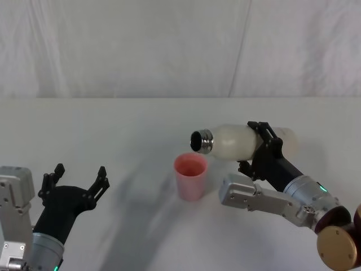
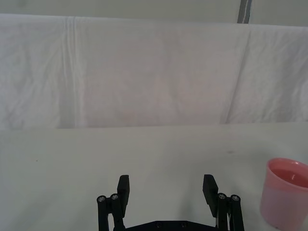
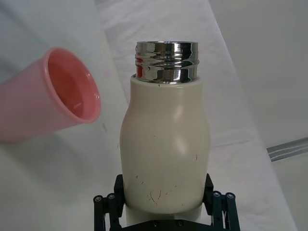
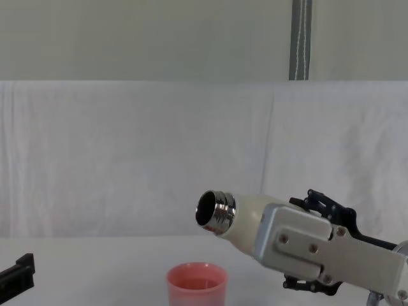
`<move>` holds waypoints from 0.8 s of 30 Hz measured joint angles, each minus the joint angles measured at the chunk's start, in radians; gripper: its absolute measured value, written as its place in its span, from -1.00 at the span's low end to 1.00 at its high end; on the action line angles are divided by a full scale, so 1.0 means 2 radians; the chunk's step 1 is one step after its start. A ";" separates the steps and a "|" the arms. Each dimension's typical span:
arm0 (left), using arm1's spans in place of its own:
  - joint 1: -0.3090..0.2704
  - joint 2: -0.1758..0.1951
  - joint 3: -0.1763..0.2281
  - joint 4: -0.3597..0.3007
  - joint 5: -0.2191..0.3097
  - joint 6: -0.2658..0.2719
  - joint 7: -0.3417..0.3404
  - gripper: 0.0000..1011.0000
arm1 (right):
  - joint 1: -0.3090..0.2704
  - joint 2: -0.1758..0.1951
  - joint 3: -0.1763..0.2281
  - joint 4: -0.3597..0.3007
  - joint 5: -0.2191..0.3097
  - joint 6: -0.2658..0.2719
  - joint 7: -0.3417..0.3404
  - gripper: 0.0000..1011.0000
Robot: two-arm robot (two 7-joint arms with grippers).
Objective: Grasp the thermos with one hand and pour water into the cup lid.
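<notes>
White wrinkled cloth hangs behind the table [image 1: 113,130]. Right of centre in the head view, the right gripper [image 1: 265,148] clamps its black plastic fingers around the smooth cream thermos [image 1: 234,141], tipped nearly level, its shiny threaded steel neck above the round pink cup lid [image 1: 190,175]. At lower left the left gripper [image 1: 76,182] rests with fingers spread.

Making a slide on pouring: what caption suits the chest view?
Right claw tips the open bottle above the pink cup on the table.
</notes>
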 joint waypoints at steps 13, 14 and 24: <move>0.000 0.000 0.000 0.000 0.000 0.000 0.000 0.98 | 0.008 0.003 -0.014 0.006 -0.041 0.020 -0.008 0.88; 0.000 0.000 0.000 0.000 0.000 0.000 0.000 0.98 | 0.009 0.003 -0.015 0.006 -0.043 0.021 -0.009 0.88; 0.000 0.000 0.000 0.000 0.000 0.000 0.000 0.98 | 0.014 0.005 -0.023 0.011 -0.066 0.029 -0.014 0.88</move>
